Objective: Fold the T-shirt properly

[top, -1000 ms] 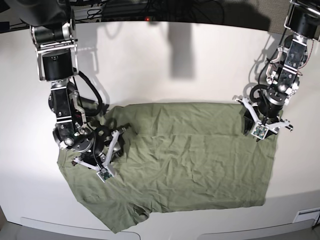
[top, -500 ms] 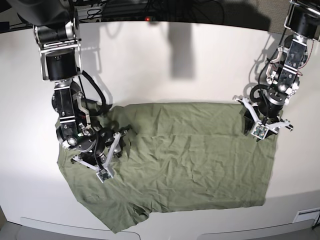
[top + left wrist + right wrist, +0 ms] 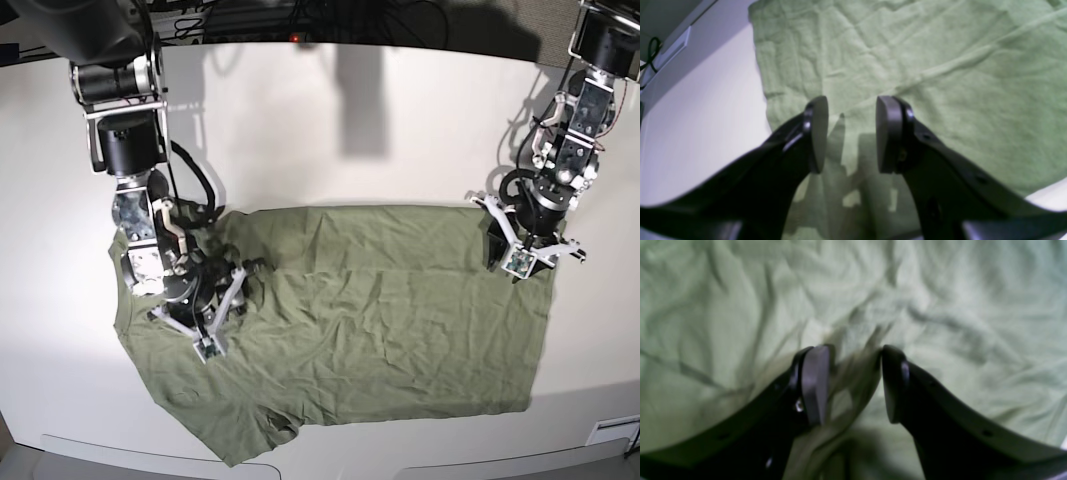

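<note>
While both arms stand over the cloth, the parts read as follows;

Garment: the T-shirt [image 3: 370,320] lies spread and wrinkled across the middle and lower part of the base view, on the white table [image 3: 330,130]; one sleeve points toward the lower edge of the frame.

Left gripper: the left gripper [image 3: 850,133] sits at the right of the base view, over the shirt's upper right corner; its jaws stand parted with bare cloth visible between them, nothing held; whether the tips touch the fabric cannot be told.

Right gripper: the right gripper [image 3: 853,383] sits at the left of the base view, over the shoulder region; its jaws are parted, and a raised ridge of cloth lies between them; whether that ridge is pinched cannot be told from the blurred wrist view.

Risk, uneven grasp: if one side closes on a single layer and the other on two, the fold would likely skew.

Risk, bunching: the ridge at the right gripper could drag wrinkles into the fold.

Risk, miss: a left closure near the hem may slip off the edge.
</note>
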You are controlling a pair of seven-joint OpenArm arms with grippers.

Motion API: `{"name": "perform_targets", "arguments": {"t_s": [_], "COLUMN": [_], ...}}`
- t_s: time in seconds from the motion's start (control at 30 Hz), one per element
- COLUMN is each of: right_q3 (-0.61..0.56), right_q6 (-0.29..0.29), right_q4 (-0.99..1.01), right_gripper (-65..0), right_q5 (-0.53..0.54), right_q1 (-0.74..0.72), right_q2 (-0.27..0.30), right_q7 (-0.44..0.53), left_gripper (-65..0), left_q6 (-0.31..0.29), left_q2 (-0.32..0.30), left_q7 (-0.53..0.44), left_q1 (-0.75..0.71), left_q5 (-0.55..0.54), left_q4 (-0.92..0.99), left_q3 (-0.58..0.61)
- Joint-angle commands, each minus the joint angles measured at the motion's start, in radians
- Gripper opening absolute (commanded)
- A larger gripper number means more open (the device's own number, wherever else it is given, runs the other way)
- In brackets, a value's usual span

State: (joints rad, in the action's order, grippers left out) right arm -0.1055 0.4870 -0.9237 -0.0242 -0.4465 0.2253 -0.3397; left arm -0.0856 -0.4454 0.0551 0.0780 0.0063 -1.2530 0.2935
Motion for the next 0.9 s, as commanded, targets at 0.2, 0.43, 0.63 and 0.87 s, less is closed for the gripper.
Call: {"name": "perform_targets", "arguments": {"t_s": [0.2, 0.43, 0.63, 0.87], "right_q3": [0.002, 0.002, 0.065, 0.24], "right_q6": [0.042, 0.101, 0.1, 0.097], "right_q4": [-0.021, -0.166, -0.354, -0.359], "right_gripper": [-38.7, -38.7, -38.7, -38.7], "right_q5": [0.025, 0.124, 0.209, 0.208], "right_q1": [-0.058, -0.02, 0.06, 0.175], "right_q2": [-0.011, 0.025, 0.084, 0.085], "right_q7": [0.037, -0.126, -0.218, -0.28], "left_gripper": [-41.5, -41.5, -41.5, -41.6], "left_q6": [0.007, 0.008, 0.008, 0.008], "left_q2": [-0.012, -0.012, -0.012, -0.012], "left_q7": [-0.024, -0.025, -0.025, -0.015], "left_q1": [0.019, 0.019, 0.019, 0.019], "left_q5": [0.0, 0.0, 0.0, -0.055], "left_q4": [-0.018, -0.018, -0.018, -0.018], "left_q3": [-0.01, -0.01, -0.01, -0.01]}}
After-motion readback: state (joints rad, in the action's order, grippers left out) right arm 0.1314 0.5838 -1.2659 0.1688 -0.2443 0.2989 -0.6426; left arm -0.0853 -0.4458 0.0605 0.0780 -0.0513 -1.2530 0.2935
